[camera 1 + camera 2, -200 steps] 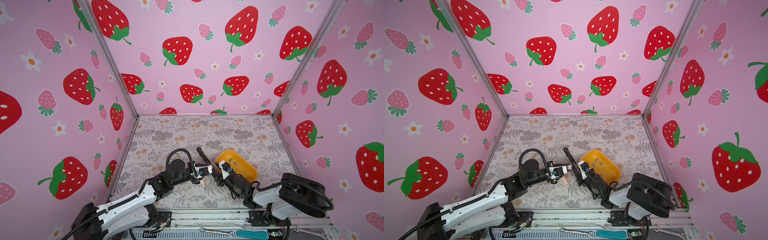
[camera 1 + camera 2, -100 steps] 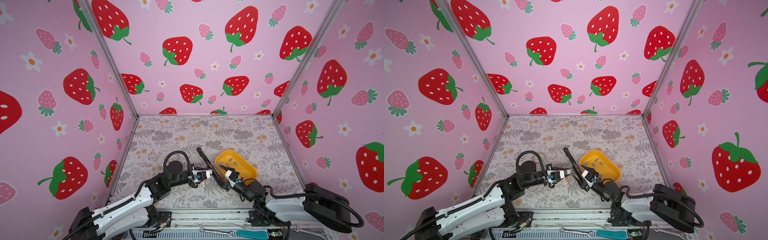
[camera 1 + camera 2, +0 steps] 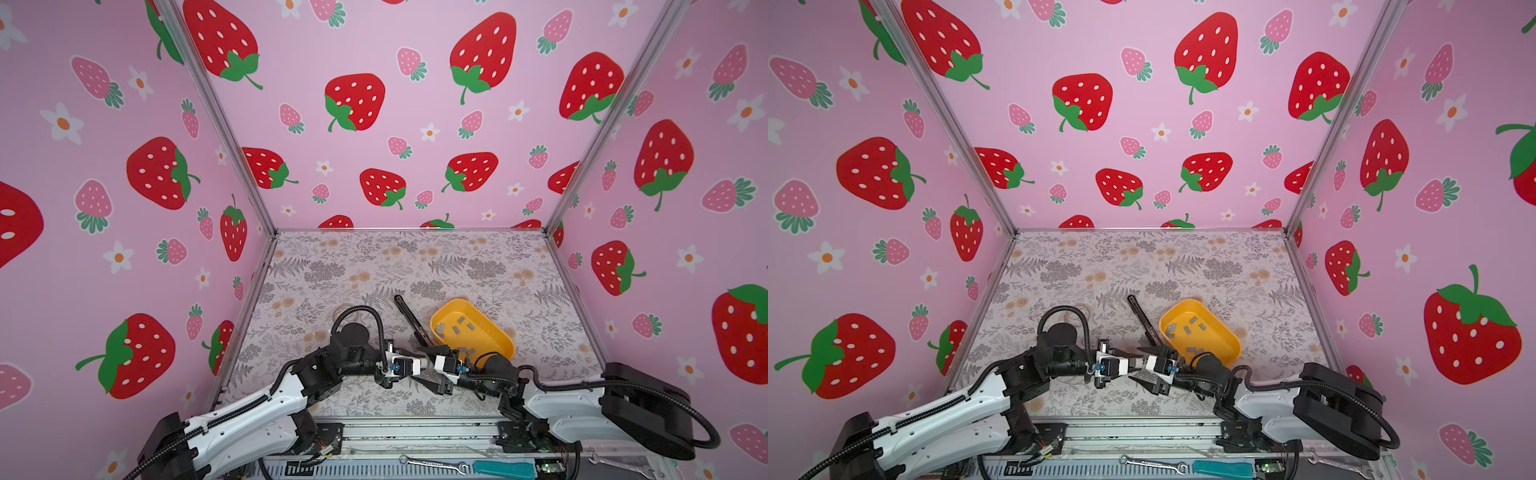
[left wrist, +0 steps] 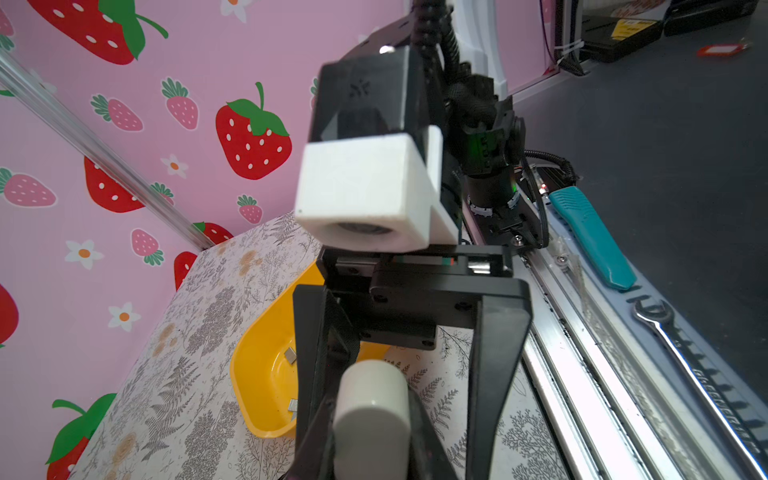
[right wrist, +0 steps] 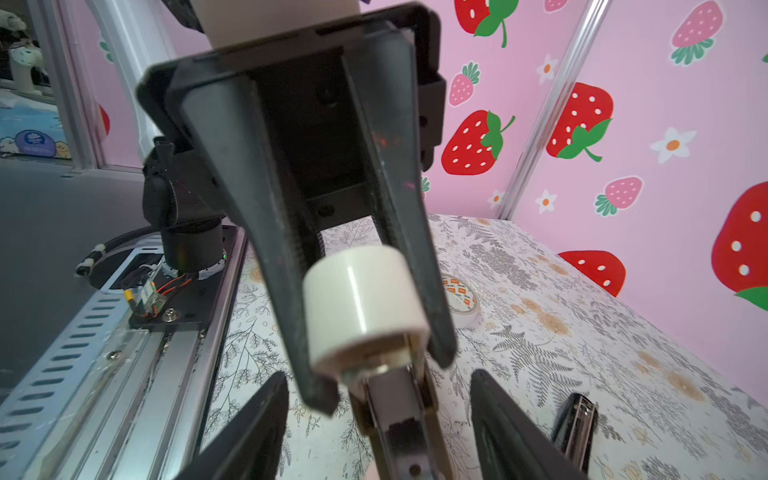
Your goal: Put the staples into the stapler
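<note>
Grey staples beyond right claw

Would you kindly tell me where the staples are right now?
In both top views the staples lie loose inside the yellow tray, right of centre in the front half of the table, just behind the right hand.

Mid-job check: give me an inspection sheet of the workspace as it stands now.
Surface: floral table, no spills seen.
Job's things: stapler held by its white end, metal channel exposed; staples loose in yellow tray.
Clutter: tape roll; black bar beside the tray.
Grippers: left gripper shut on stapler; right gripper jaws open, flanking the channel.
Cables: cable loop above left arm, nothing seen snagged.
Surroundings: strawberry walls; wrench and teal tool by front rail.
</note>
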Robot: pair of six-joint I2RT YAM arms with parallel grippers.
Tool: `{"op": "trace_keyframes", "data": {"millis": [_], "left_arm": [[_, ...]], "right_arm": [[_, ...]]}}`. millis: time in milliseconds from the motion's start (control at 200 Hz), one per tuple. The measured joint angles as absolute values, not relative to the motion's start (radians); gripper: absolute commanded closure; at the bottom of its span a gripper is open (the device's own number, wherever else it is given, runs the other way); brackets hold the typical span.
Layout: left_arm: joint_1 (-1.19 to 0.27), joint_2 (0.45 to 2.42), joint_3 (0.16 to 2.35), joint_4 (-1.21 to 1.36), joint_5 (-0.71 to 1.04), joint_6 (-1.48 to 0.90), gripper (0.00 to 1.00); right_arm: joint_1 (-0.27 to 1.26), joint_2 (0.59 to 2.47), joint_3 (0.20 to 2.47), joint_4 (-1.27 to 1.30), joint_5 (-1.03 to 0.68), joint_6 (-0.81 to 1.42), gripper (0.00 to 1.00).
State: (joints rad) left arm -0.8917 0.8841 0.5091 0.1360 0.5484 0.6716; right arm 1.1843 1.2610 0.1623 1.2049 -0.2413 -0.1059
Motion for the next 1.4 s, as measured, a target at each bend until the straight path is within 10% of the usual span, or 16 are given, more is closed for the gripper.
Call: {"op": "trace_keyframes", "data": {"millis": [360, 730, 780, 1396], "left_arm": [[-0.895, 0.892, 0.509, 0.084, 0.582, 0.682, 0.95], [-0.897, 0.883, 0.500, 0.163, 0.485, 0.630, 0.38], [-0.897, 0.883, 0.500, 0.175, 0.453, 0.597, 0.00], [-0.811, 0.873, 0.577, 0.109, -0.054, 0.080, 0.01]], "right_arm": [[1.184, 1.312, 0.191, 1.190, -0.294, -0.126, 0.86], [1.184, 1.310, 0.189, 1.188, -0.229, -0.077, 1.00], [1.184, 1.304, 0.184, 1.188, -0.216, -0.064, 1.00], [1.330, 1.126, 0.147, 0.892, 0.200, 0.278, 1.00]]}}
